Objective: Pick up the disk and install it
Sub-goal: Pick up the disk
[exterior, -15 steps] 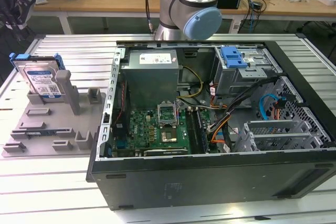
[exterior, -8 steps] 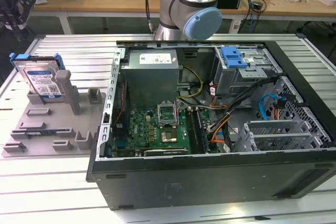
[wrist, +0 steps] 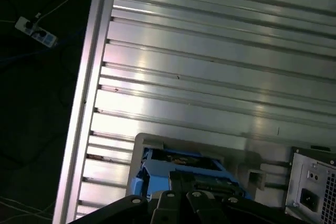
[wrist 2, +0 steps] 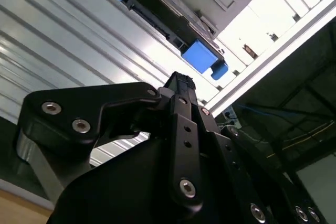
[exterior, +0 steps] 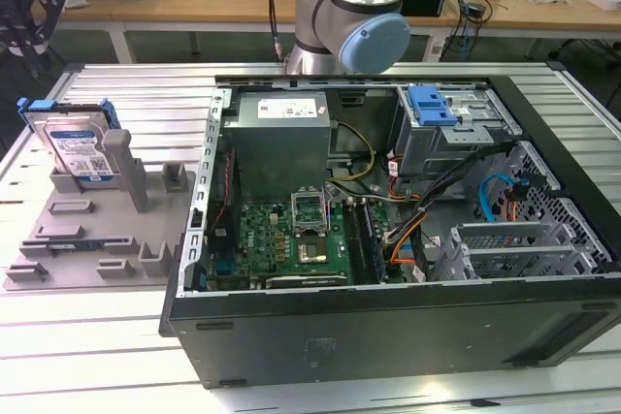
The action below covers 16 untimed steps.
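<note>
Well toward the exterior view's left, beside the open computer case [exterior: 388, 341], the disk [exterior: 78, 147] stood upright in a grey holder [exterior: 126, 230]. The gripper [wrist 2: 179, 81] hung near it, apart; it was closed.

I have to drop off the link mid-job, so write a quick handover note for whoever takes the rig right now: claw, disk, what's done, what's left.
Claw: hangs over the disk, apart from it, not gripping it.
Disk: stands upright in the grey holder, on the exterior view's left of the open computer case. In both wrist views it shows just past the claw.
Drive cage: inside the case, towards the exterior view's right.
Done: no step of the job shows as finished; the disk is not picked up.
Left: the pick-up and the install.
</note>
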{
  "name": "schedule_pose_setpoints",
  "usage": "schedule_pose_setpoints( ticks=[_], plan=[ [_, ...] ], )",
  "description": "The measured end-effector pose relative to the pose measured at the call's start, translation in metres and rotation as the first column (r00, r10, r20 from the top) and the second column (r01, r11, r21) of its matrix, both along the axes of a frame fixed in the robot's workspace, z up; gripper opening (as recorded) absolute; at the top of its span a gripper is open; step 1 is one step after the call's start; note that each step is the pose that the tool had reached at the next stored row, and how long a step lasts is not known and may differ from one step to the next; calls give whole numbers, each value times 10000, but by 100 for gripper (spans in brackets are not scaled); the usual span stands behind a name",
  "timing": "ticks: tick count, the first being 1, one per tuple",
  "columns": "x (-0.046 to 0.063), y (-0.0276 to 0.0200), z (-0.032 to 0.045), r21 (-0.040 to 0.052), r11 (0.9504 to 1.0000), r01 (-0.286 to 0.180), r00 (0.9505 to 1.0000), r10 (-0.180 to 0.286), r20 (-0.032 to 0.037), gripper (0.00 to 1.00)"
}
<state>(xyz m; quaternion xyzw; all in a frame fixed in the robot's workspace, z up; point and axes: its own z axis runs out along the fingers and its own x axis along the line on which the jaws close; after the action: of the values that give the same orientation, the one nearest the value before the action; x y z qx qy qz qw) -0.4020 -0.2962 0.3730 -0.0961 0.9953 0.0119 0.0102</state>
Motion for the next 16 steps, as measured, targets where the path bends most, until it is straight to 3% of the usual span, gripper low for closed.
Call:
schedule_pose_setpoints(
  ticks=[2,3,5,6,8,12,16],
  plan=[
    [0,0,0,-6,9988,-494,9988,494,-1,17],
    [0,0,0,-7,9958,-913,9958,913,-3,24],
    [0,0,0,-8,9913,-1318,9913,1318,-7,36],
    [0,0,0,-7,9866,-1632,9866,1632,-15,42],
    [0,0,0,-4,9803,-1974,9803,1974,-27,42],
    [0,0,0,-1,9614,-2752,9614,2752,-45,42],
    [0,0,0,1,9340,-3574,9339,3574,-51,42]
  ],
)
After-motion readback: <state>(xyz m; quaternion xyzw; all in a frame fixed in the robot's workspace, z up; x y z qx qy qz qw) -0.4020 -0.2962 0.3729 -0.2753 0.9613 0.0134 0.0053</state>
